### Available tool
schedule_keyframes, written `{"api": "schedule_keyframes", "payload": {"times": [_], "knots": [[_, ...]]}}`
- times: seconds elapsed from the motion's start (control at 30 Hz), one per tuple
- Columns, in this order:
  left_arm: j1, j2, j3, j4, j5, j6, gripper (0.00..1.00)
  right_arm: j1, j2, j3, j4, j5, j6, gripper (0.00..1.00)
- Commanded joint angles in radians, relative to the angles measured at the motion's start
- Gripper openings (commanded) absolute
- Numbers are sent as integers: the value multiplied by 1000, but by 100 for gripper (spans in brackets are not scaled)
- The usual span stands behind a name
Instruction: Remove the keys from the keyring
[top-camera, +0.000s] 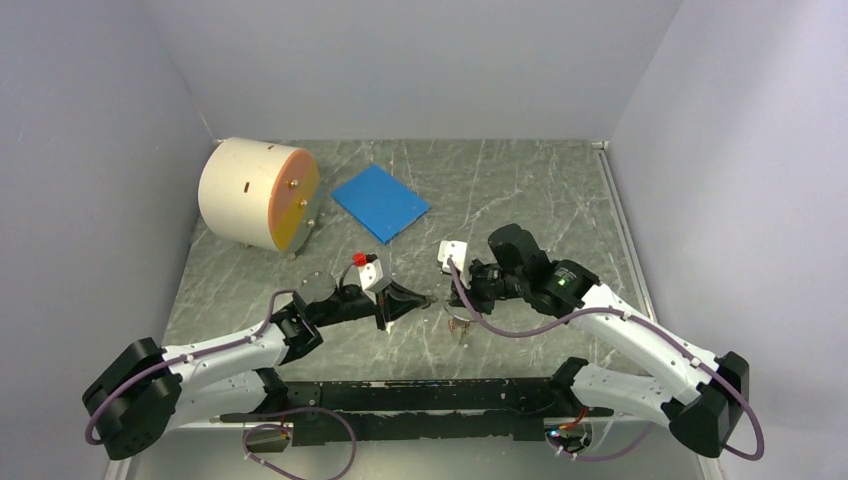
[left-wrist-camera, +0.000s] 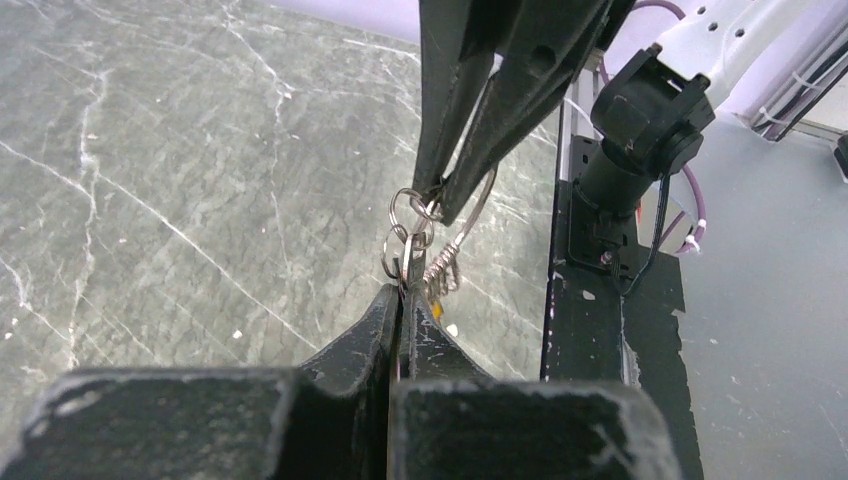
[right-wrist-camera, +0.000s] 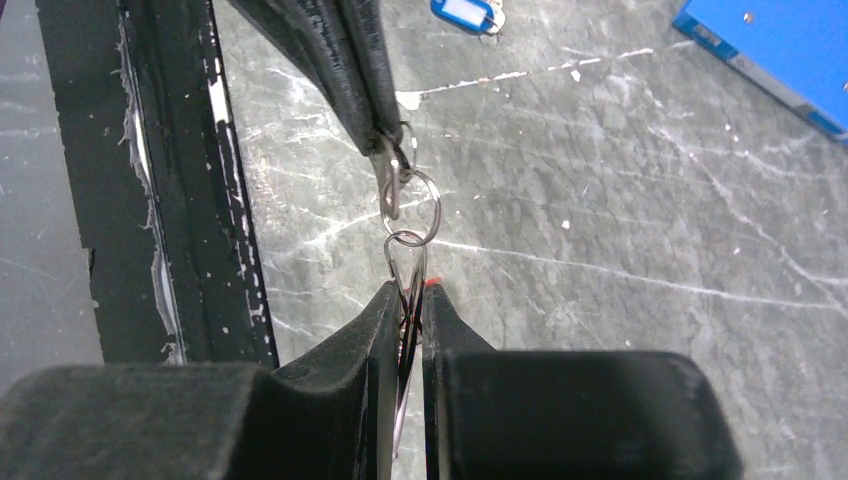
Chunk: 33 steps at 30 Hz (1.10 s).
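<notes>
Both arms meet tip to tip over the near middle of the grey-green marbled table (top-camera: 520, 190), just beyond the black front rail (right-wrist-camera: 150, 200).

Left gripper (left-wrist-camera: 403, 298): jaws pressed fully together, nipping a flat silver metal tab (right-wrist-camera: 390, 185). The tab passes through a small round silver split ring (right-wrist-camera: 412, 205). Cannot tell whether the tab is a key blade.

Right gripper (right-wrist-camera: 410, 298): jaws nearly closed, clamped on the thin silver wire keyring (right-wrist-camera: 403, 262). Its narrow end sticks out from between the fingertips and links into the split ring.

So the keyring hangs in the air between the two grippers, clear of the table. In the left wrist view its wire curves down from the right fingers. A coil of the keyring's wire dangles just beside the left fingertips.

Elsewhere:
- a small blue-and-white plastic tag (right-wrist-camera: 465, 12) lies on the table, apart from the grippers
- a flat blue square pad (top-camera: 380, 202) lies at the far middle
- a cream cylinder with an orange face (top-camera: 258, 193) lies on its side at far left
</notes>
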Motion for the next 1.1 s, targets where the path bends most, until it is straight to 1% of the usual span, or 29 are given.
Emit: {"api": "schedule_keyframes", "payload": {"times": [0.0,0.2,0.4,0.53,0.6,0.67,0.77,0.83,0.97,1.07], "knots": [[-24,-4,-21,26,-13,32,3,2,16,54,32,97,82,0],[-60,4,-54,43,-69,36,3,3,32,82,29,191,123,0],[-67,36,-56,58,-103,33,3,2,21,77,33,174,106,0],[-70,71,-67,111,-86,15,7,2,13,86,26,182,86,0],[-73,77,-67,125,-75,10,15,3,12,98,18,175,69,0],[-73,70,-65,125,-81,2,28,4,12,106,9,151,50,0],[-72,29,-63,120,-121,-34,38,10,19,112,-10,130,30,0],[-72,-3,-60,111,-147,-55,44,19,27,117,-26,129,18,0],[-72,-58,-43,78,-245,-106,52,37,39,124,-45,133,0,0],[-71,-70,5,3,-303,-134,54,47,51,133,-64,137,-9,0]]}}
